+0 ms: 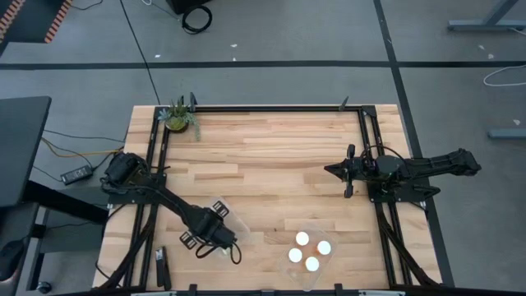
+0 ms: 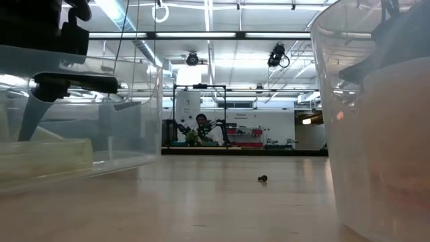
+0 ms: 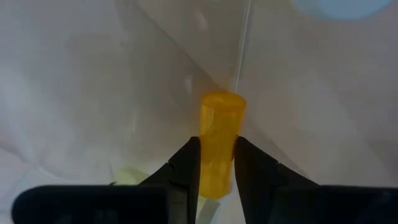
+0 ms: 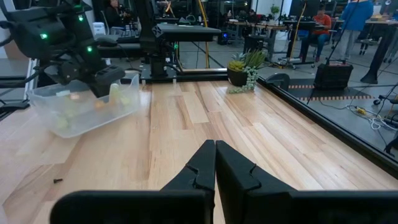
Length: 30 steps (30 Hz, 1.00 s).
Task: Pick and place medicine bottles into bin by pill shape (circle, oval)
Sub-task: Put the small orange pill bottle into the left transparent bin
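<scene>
left claw (image 3: pixel 216 163) clamps an amber bottle (image 3: pixel 221 134) against clear tub walls (image 3: pixel 124 93).

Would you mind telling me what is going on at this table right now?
The left pincer is inside a clear tub at the table's near-left, its fingers around an amber medicine bottle. A second clear tub nearby holds four white-capped bottles. The right pincer waits shut over bare wood on the right.

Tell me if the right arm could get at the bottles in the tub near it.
Probably yes: the right gripper waits shut over bare wood, and the white-capped bottles stand in an open-topped tub with nothing between.
</scene>
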Available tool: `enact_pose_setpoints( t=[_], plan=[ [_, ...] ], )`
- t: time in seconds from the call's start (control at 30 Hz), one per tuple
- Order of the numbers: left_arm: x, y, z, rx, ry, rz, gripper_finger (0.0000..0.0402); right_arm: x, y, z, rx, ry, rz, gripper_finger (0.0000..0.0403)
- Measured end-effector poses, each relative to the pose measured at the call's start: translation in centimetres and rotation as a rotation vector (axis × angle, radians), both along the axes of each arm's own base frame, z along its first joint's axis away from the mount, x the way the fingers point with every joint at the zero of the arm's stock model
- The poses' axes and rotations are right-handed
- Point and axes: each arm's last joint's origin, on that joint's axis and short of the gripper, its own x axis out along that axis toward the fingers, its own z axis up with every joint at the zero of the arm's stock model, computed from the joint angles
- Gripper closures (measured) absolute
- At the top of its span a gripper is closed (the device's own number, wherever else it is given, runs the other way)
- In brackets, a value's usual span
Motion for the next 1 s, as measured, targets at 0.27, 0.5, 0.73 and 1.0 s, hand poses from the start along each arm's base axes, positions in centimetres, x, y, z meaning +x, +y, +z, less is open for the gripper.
enact_pose_setpoints(
  t=[0.27,0.5,0.73,1.0],
  plan=[
    [-0.1,0.2,0.0,0.014,0.016,0.042,0.0306,0.0,0.0,0.0,0.0,0.0,0.0,0.0383],
    [0.0,0.2,0.6,0.022,0.026,0.048,0.0315,0.0,0.0,0.0,0.0,0.0,0.0,0.0383],
    [0.9,0.0,2.2,0.01,0.006,0.066,0.0313,0.0,0.0,0.0,0.0,0.0,0.0,0.0383],
    [1.3,0.3,3.2,0.016,0.007,0.118,0.031,0.0,0.0,0.0,0.0,0.0,0.0,0.0383]
  ],
)
